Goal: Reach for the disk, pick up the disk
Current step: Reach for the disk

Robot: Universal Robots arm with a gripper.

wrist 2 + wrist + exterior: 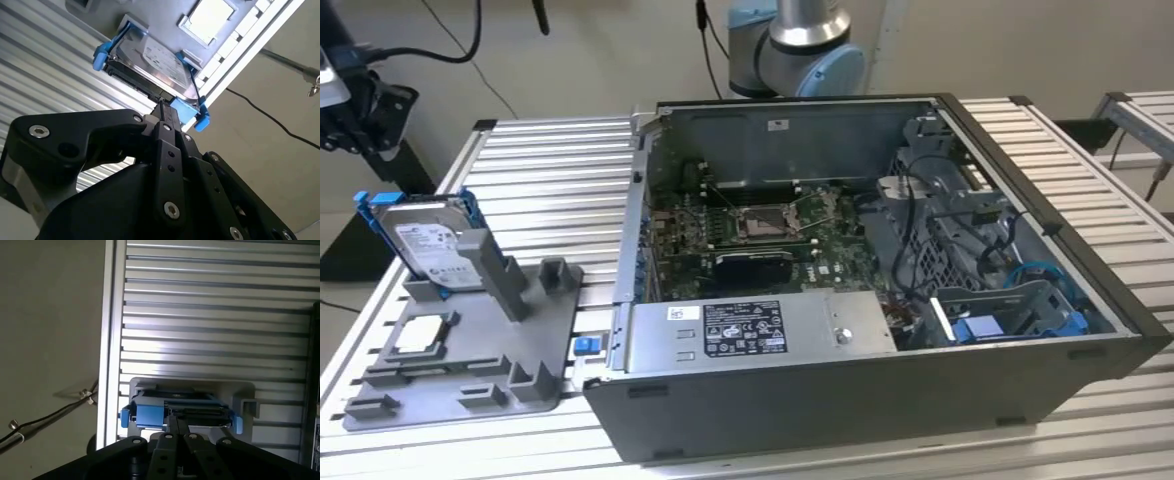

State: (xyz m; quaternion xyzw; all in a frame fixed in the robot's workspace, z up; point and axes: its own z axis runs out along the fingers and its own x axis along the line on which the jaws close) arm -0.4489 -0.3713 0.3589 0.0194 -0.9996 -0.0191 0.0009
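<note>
The disk (424, 241) is a silver hard drive with a white label in a bright blue bracket. It stands on edge in a slot of the grey fixture (467, 370) at the exterior view's left. My gripper (367, 125) hangs above the disk and a little further to that view's left, clear of it. In both wrist views the black fingers lie together, shut with nothing between them, and the gripper (162, 106) (177, 421) points at the top edge of the disk (155, 60) (192, 407).
An open computer case (881, 390) takes up the table's middle and right, with a long grey box (761, 328) inside it. A small silver chip (420, 336) lies on the fixture. The ribbed table's edge (112, 340) runs close by the disk, and a cable (40, 420) lies on the floor beyond it.
</note>
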